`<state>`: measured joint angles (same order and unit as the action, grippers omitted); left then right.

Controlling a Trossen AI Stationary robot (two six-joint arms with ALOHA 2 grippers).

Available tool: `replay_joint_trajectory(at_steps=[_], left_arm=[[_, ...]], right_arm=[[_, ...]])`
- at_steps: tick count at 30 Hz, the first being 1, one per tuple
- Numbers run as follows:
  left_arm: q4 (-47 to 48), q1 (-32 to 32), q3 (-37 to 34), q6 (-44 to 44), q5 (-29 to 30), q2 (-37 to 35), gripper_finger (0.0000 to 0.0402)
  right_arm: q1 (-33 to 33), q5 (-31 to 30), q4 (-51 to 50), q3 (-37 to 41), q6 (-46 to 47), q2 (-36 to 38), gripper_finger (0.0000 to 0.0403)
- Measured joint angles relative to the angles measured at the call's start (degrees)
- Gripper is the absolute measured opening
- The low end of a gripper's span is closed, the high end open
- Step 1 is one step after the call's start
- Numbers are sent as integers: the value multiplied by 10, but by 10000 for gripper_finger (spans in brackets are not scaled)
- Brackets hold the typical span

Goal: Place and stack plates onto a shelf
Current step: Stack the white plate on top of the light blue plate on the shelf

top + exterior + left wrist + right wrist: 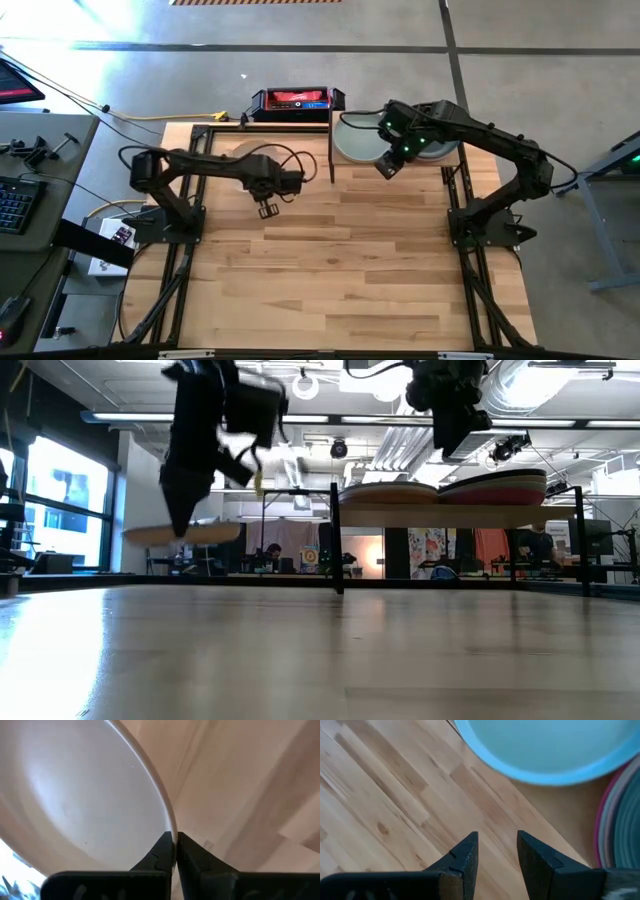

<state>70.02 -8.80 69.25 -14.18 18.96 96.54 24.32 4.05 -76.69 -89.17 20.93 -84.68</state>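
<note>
A light plank surface [340, 260] carries a shelf [400, 165] at its far right corner. The left gripper [175, 851], jaws clenched on a cream plate's [80, 790] rim, holds it left of the shelf's stacked plates [490, 488]; the right gripper [497, 851] hovers released.

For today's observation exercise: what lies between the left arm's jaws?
The rim of a cream plate, pinched by the left gripper; the left wrist view shows it.
</note>
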Motion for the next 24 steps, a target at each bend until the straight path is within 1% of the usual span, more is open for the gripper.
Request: replay_joint_trajectory(at_steps=[5, 9, 13, 19, 24], left_arm=[[22, 28, 79, 64, 17, -12, 1], [22, 42, 146, 111, 51, -12, 1], [19, 52, 195, 196, 68, -12, 1], [12, 68, 235, 324, 122, -12, 1], [-14, 87, 243, 457, 126, -12, 1]], right_arm=[[0, 0, -23, 0, 11, 1, 114], [0, -10, -11, 0, 12, 18, 114], [1, -31, 8, 0, 27, 45, 114], [2, -52, 57, 0, 49, 85, 114], [2, -52, 107, 0, 82, 103, 114]])
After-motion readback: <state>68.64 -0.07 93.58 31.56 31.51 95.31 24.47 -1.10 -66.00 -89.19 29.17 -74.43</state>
